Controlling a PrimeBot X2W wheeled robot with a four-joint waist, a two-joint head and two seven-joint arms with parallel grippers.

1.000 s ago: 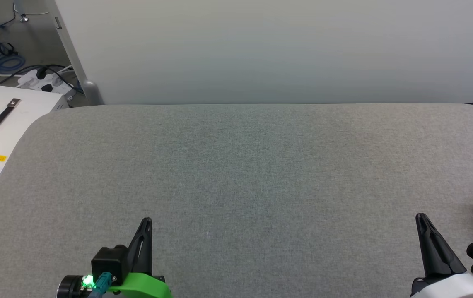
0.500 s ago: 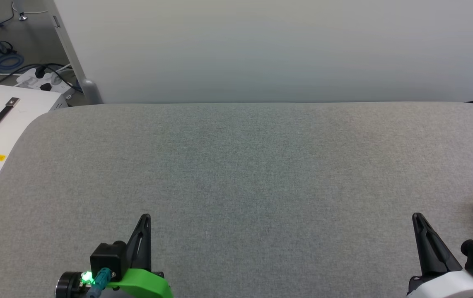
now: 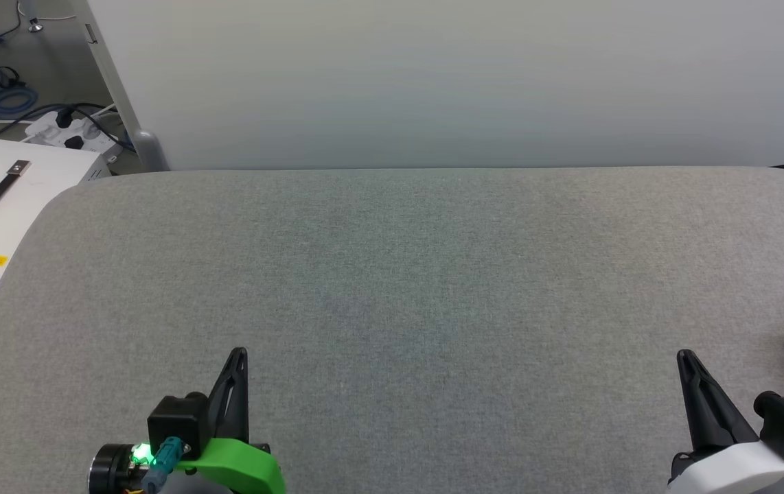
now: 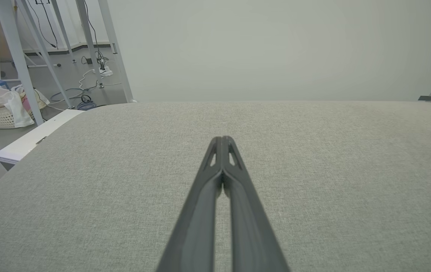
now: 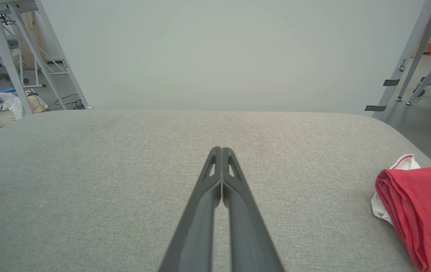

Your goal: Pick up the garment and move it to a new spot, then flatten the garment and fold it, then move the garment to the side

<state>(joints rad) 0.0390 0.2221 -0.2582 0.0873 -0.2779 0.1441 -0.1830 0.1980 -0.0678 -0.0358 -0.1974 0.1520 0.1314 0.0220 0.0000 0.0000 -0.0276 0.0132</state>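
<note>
Lying folded at lower right, the garment (image 5: 423,211) looks soft, light; pinch its rolled edge. Left fingers (image 4: 200,215), right fingers (image 5: 200,223): together, empty.

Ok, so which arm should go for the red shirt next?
Right, probably. The red shirt lies folded at the right edge of the table, just beside the right gripper; the left gripper sits far across from it. Both are shut and holding nothing.

Even, soft, bright lighting; faint shadows; sharp focus; slight wide-angle distortion.
</note>
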